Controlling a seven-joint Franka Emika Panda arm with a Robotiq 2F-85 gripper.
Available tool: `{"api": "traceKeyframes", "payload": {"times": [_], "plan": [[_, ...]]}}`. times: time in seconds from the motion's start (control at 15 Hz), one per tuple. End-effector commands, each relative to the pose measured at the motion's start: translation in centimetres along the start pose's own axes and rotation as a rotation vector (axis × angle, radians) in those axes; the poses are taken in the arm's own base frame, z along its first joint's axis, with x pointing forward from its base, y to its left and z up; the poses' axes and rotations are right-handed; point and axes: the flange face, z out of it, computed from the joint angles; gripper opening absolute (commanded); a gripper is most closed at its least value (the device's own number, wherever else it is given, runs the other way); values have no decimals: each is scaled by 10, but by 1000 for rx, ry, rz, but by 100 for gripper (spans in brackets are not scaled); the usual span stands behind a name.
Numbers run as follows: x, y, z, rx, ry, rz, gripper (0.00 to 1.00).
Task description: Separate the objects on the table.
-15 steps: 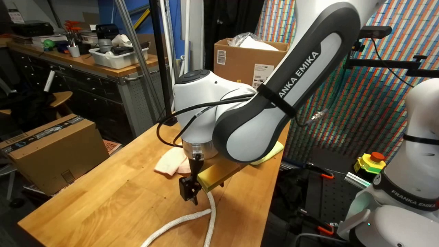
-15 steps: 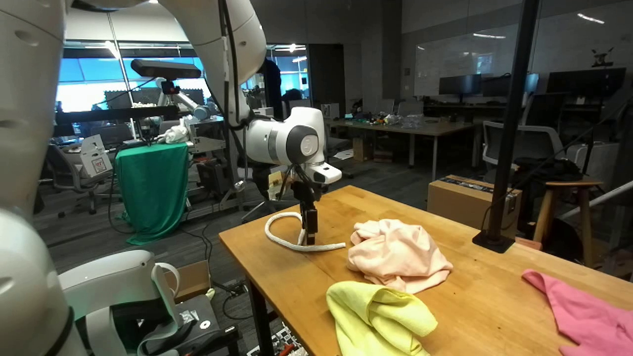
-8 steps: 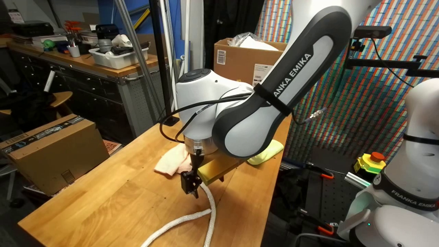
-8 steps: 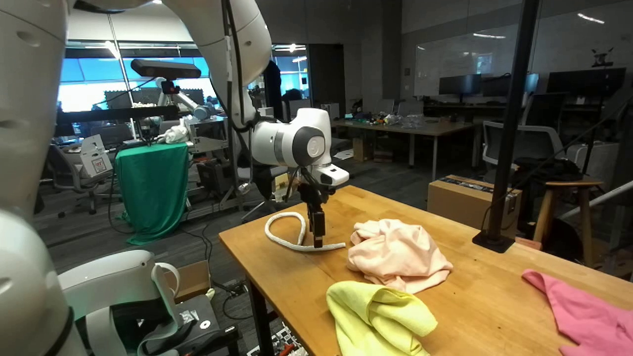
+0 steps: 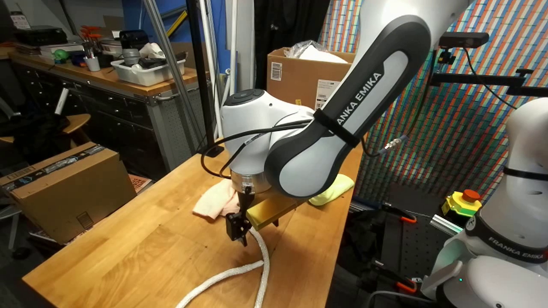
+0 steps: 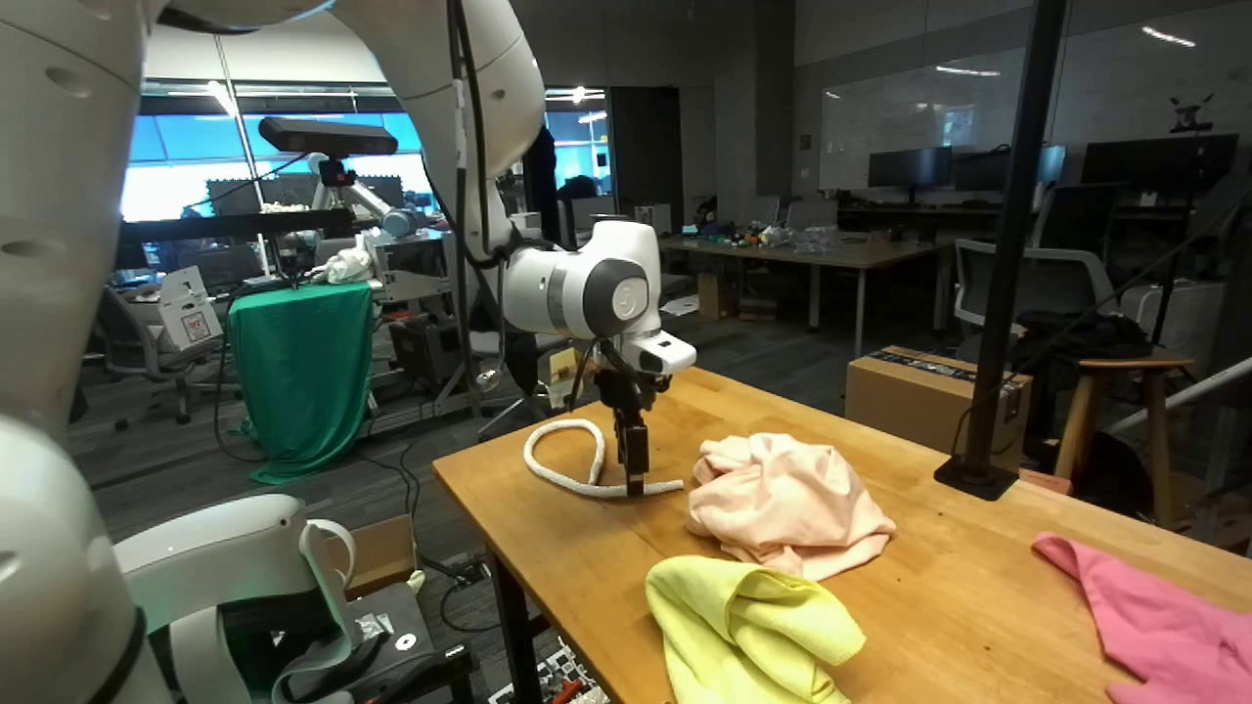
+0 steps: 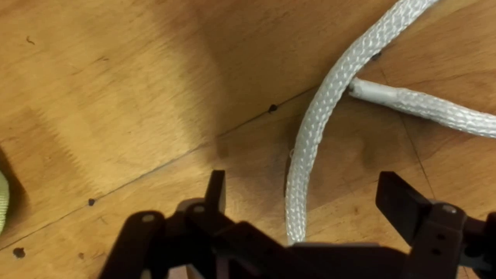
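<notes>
Panda arm [image 5: 364, 115] is mostly glossy white w/ dark grey trim [image 5: 411, 30], white brand lettering [image 5: 359, 99], a black strap [image 5: 337, 127] cinched round it, black cables [image 5: 265, 129] in loose loops, a silver metal collar [image 5: 259, 182] and chunky black fingers [image 7: 401, 203] dotted with pale pin heads [image 7: 449, 209].

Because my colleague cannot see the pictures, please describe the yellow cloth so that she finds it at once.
In an exterior view, on the long wooden table, find the crumpled peach cloth. The yellow cloth lies in front of it, towards the camera, near the table's edge. Its lemon-yellow colour sets it apart from that one, the pink cloth and the white rope.
</notes>
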Motion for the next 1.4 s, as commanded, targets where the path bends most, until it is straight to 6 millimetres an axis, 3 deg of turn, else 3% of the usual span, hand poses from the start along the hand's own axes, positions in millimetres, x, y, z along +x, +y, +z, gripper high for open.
{"api": "traceKeyframes", "payload": {"times": [0.0,1.33], "plan": [[4,1,1,6,23,-3,100],[1,-1,25,17,37,-17,100]]}}
